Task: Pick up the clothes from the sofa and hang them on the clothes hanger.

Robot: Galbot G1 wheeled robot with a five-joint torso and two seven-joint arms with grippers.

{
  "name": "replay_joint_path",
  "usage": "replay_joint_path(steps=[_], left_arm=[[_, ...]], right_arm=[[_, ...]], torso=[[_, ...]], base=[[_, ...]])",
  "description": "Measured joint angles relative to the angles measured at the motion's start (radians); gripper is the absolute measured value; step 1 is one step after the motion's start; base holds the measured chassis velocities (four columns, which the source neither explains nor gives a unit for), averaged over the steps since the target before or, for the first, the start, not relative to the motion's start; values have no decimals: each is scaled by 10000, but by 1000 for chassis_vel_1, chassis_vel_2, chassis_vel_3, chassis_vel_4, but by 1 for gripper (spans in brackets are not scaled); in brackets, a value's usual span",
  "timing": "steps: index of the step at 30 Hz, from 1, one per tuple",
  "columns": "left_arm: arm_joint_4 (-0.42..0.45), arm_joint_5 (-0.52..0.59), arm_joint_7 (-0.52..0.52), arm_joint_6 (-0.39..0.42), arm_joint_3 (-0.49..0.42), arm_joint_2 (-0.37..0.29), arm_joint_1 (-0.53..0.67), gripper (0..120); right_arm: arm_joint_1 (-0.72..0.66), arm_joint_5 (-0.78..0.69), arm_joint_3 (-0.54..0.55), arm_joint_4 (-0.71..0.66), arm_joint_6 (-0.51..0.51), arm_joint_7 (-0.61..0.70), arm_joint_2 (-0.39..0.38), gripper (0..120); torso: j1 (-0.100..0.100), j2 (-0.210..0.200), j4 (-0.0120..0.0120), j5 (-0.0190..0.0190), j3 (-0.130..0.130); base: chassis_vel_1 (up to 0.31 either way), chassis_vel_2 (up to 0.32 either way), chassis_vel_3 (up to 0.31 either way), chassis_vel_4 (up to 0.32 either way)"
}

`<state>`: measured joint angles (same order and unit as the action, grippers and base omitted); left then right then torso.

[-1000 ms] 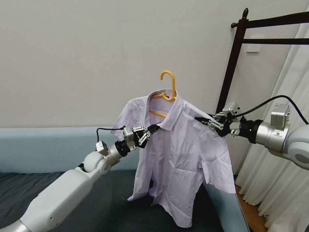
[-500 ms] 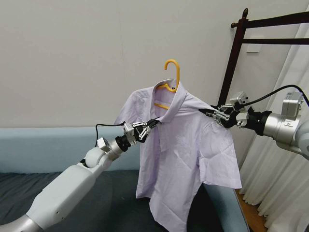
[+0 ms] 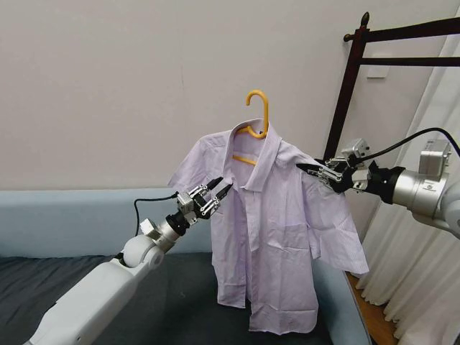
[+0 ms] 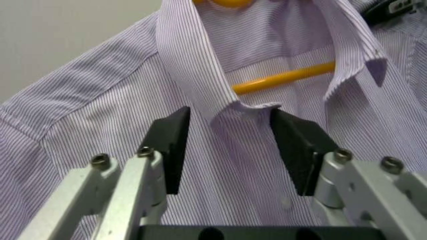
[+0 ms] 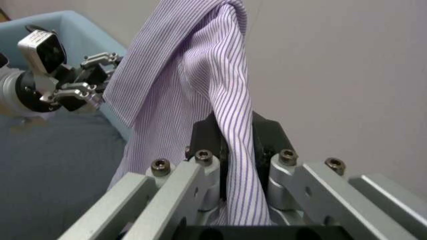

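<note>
Nearest is the sofa, with a dark seat cushion and a pale blue back and arm. The left arm reaches up and away over the seat. The left gripper is released, its fingers spread, just beside the front of the shirt below the collar. In the left wrist view the placket lies beyond the gap between the pads and nothing is pinched.

The lilac striped shirt hangs in the air above the right end of the sofa. Its long axis is vertical, with the collar up, the hem down and the buttoned front toward the robot. It sits on a yellow hanger whose hook points straight up, with no rail through it. The right gripper, coming in from the right, is clenched on the fabric at the shirt's right shoulder and carries that side.

Farther right stands a dark wooden clothes rack, well apart from the hook. White curtains hang at the right edge, and a plain pale wall closes the room behind.
</note>
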<state>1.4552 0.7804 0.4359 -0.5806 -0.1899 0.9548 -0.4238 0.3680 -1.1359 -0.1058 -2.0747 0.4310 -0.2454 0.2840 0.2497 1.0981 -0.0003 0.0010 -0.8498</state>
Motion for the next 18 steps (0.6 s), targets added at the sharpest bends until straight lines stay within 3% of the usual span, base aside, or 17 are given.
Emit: replay_joint_path(steps=[7, 13, 18], left_arm=[[22, 38, -128, 76, -56, 200, 32, 82], [24, 63, 70, 23, 155, 127, -307, 71], [374, -216, -285, -140, 1372, -214, -1742, 83]], right_arm=[[42, 74, 9, 4, -32, -36, 0, 7], [47, 215, 5, 96, -74, -36, 34, 7], [174, 405, -1, 6, -23, 577, 192, 7]], torso=[[0, 0, -3, 0, 0], [0, 0, -4, 0, 0], [1, 0, -2, 2, 1]], base=[[0, 0, 0, 0], [0, 0, 0, 0], [0, 0, 0, 0]])
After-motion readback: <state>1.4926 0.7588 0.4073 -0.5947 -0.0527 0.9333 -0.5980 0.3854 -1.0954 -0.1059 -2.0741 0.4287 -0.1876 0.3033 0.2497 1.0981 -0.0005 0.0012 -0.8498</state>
